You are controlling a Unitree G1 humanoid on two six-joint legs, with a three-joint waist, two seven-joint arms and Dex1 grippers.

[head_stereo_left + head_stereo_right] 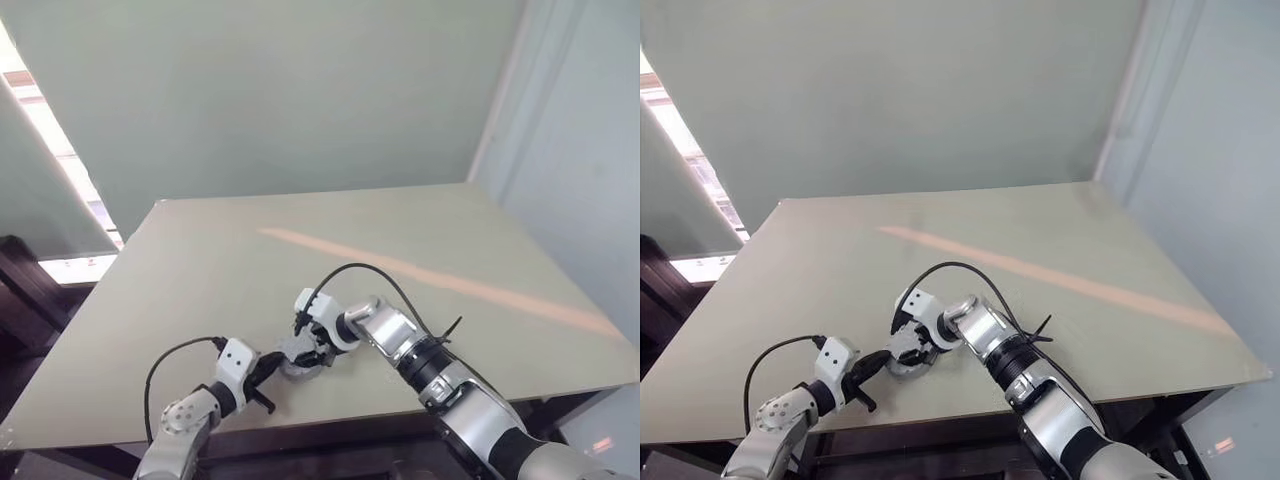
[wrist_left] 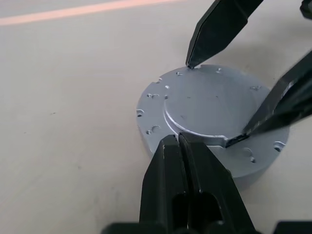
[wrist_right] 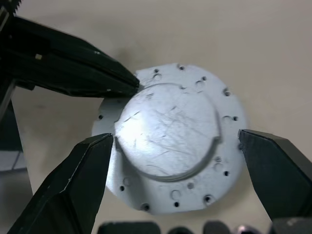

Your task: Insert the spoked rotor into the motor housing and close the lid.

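Lower centre of the head view: the lid (image 3: 170,146) lies flat on the motor housing. The right gripper (image 3: 178,146) straddles it, fingers wide. The left gripper (image 2: 181,141), fingers pressed together, touches its rim.

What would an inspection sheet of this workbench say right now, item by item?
Surface: pale table with a faint orange stripe across it.
Job's things: grey round lid lies flat near the front edge, covering whatever sits beneath.
Clutter: nothing seen.
Grippers: left gripper shut, tips at the lid's rim; right gripper open, fingers astride the lid.
Cables: black cable loops over the right wrist; another at the left.
Surroundings: grey-green wall, window strip at left.
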